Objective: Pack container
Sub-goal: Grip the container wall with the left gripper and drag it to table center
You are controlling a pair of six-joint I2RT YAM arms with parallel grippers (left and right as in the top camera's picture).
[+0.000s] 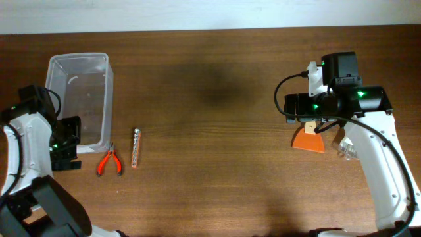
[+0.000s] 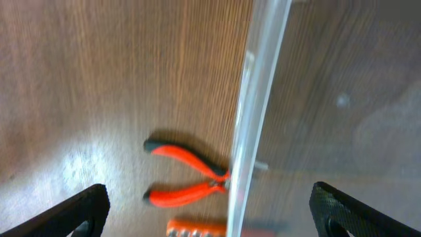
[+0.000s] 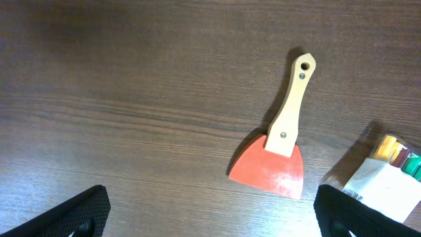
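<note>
The container (image 1: 79, 99) is a clear plastic tub at the far left of the table; nothing shows inside it. Its clear wall (image 2: 253, 118) runs between the fingers in the left wrist view. My left gripper (image 1: 66, 143) (image 2: 210, 217) is open at the tub's near corner and holds nothing. Orange-handled pliers (image 1: 110, 161) (image 2: 184, 174) lie just beside the tub. An orange strip of bits (image 1: 135, 147) (image 2: 197, 228) lies to their right. My right gripper (image 1: 299, 108) (image 3: 210, 214) is open and empty above an orange scraper with a wooden handle (image 1: 309, 140) (image 3: 276, 164).
A clear packet with coloured pieces (image 1: 347, 150) (image 3: 388, 181) lies right of the scraper, under the right arm. The wooden table's (image 1: 210, 131) far edge meets a white wall.
</note>
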